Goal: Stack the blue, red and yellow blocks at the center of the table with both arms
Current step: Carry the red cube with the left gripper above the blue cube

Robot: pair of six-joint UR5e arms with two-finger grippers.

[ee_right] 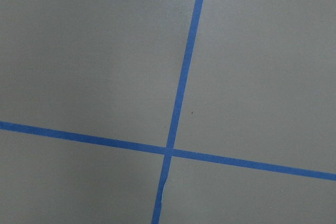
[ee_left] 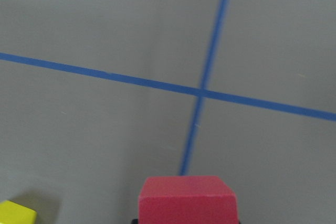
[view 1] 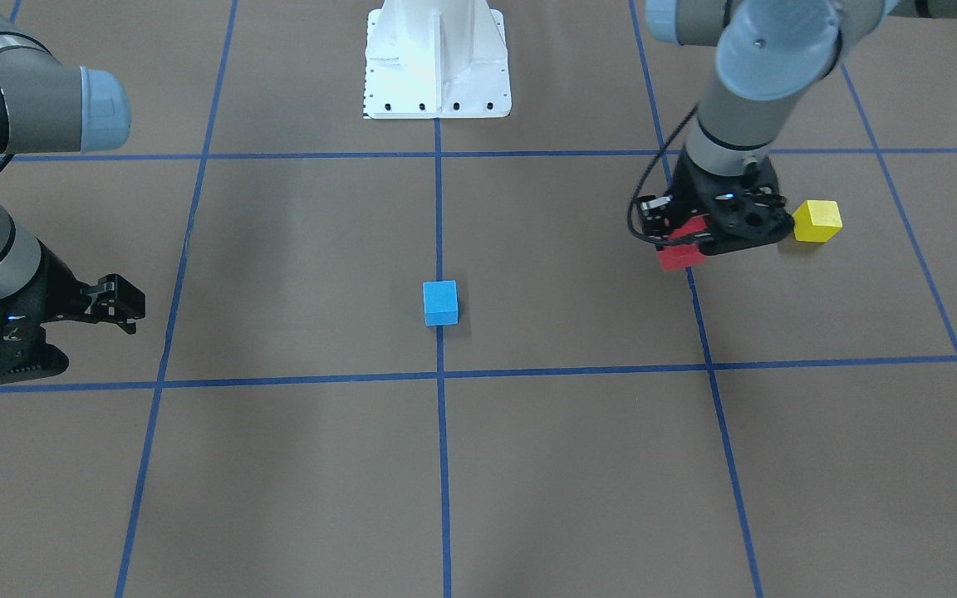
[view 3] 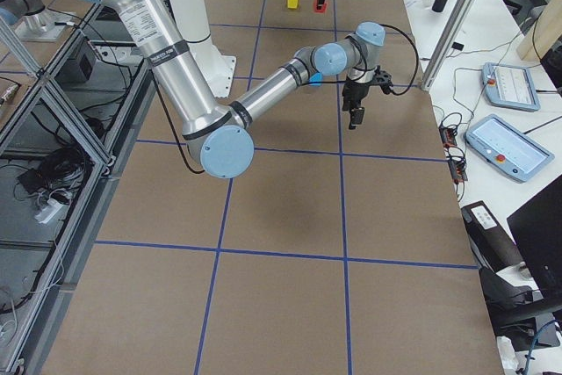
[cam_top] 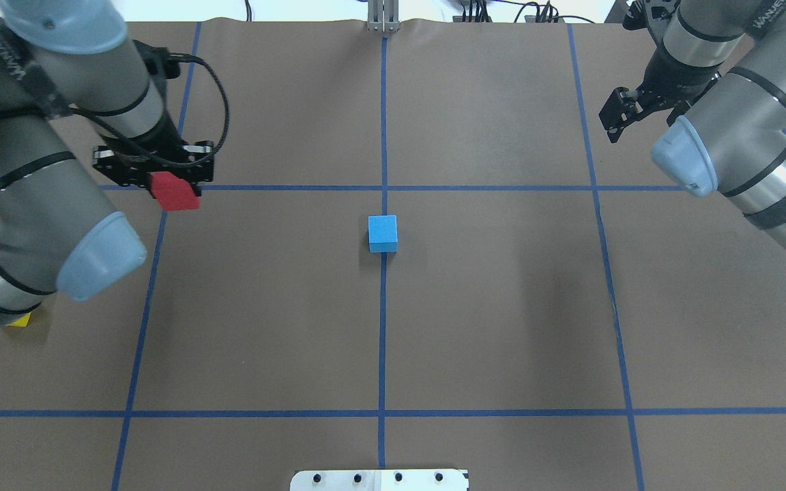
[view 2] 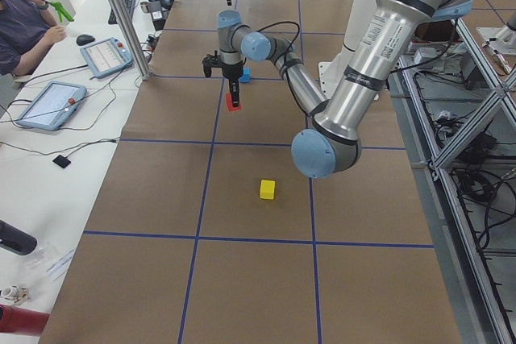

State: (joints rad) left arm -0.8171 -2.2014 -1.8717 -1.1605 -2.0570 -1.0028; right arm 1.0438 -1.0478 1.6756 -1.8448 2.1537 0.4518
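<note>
— Where is the blue block (view 1: 440,302) seen?

— It is seen at the middle of the front-facing frame, laid flat on the table (view 1: 296,465) and set on the vertical blue tape line (view 1: 443,465). A matte cube with crisp edges is shown, its top face lighter than its side.

— And the red block (view 1: 682,247)?

— It is found right of centre in that frame, clamped between the black fingers of the left gripper (view 1: 694,241), which is closed on its sides. A dull, slightly oblong body is shown, with its lower end left uncovered. It is lifted clear of the paper.

— Is the yellow block (view 1: 817,221) held as well?

— No. It is left on the table just right of that gripper's housing, a matte cube turned a little askew to the tape lines.

— What is seen of the right gripper (view 1: 117,307)?

— It is placed at the left edge, well apart from all three blocks. Its jaws are parted and nothing is held between them.

— And the surface?

— Smooth brown paper is spread over it, squared off by blue tape. A white metal base plate (view 1: 437,58) with a row of dark bolt holes is seen at top centre.
</note>
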